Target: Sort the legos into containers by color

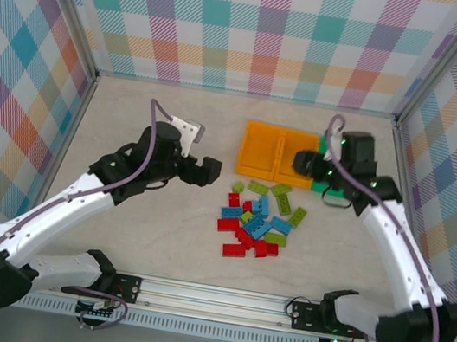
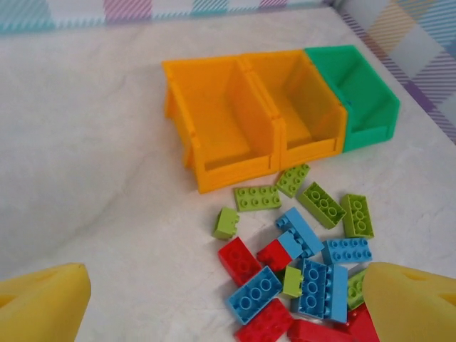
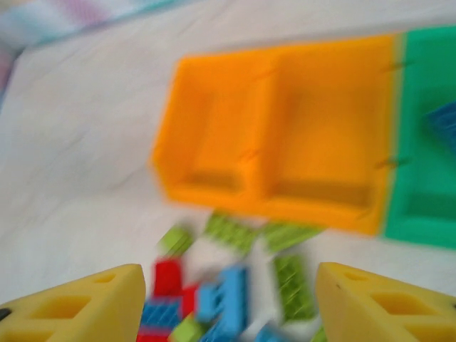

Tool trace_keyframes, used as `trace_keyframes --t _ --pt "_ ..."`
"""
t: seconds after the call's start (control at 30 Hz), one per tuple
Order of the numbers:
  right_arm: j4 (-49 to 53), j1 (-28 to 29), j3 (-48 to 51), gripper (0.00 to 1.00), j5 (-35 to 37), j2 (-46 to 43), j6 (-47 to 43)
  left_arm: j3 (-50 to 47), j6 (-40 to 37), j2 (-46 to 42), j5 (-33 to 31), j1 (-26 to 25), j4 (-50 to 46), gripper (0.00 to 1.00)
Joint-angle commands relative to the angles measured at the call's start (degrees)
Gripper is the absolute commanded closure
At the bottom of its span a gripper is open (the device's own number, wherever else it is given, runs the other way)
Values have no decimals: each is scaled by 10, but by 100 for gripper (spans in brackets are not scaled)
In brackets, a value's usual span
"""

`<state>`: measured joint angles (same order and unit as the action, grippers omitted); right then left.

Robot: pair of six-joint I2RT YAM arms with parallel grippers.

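Currently: right end effector point(image 1: 307, 162) hovers over the far row of bins, at the seam between an orange open-topped plastic bin point(image 2: 313, 146) and the bright green plastic bin point(image 2: 370, 117). Its yellow fingers point(image 3: 85, 303) stand apart, gripping nothing. A dark blue shape point(image 3: 440, 122) lies in the green bin, probably a brick, though that wrist view is blurred. Left end effector point(image 2: 224, 285) is wide open and empty, near the pile of red, light blue and lime green studded bricks point(image 1: 257, 220) on the surface point(image 2: 85, 142) just before the bins. Advice: lift clear first, then take an outlying brick across its short side. Bricks lie some studs-up, some upside down or on their sides, long axes scattered; the bins' long axes run near-to-far.
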<state>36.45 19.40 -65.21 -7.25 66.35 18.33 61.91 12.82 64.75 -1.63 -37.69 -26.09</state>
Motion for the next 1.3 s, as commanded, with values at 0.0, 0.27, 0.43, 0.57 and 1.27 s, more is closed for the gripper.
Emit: trace_keyframes --t 0.0,0.27,0.43,0.57,1.27 --pt "114 92 36 32 -42 -34 25 -9 138 48 4 -4 -20 4" --pt "209 223 23 23 42 -9 55 39 226 237 -22 -37 26 12" --pt "177 223 32 20 55 -16 60 122 185 376 4 -48 22 16" --pt "167 223 31 19 64 -10 65 158 139 437 18 -48 32 18" --pt "155 223 47 18 75 -50 124 161 69 507 19 -48 66 75"
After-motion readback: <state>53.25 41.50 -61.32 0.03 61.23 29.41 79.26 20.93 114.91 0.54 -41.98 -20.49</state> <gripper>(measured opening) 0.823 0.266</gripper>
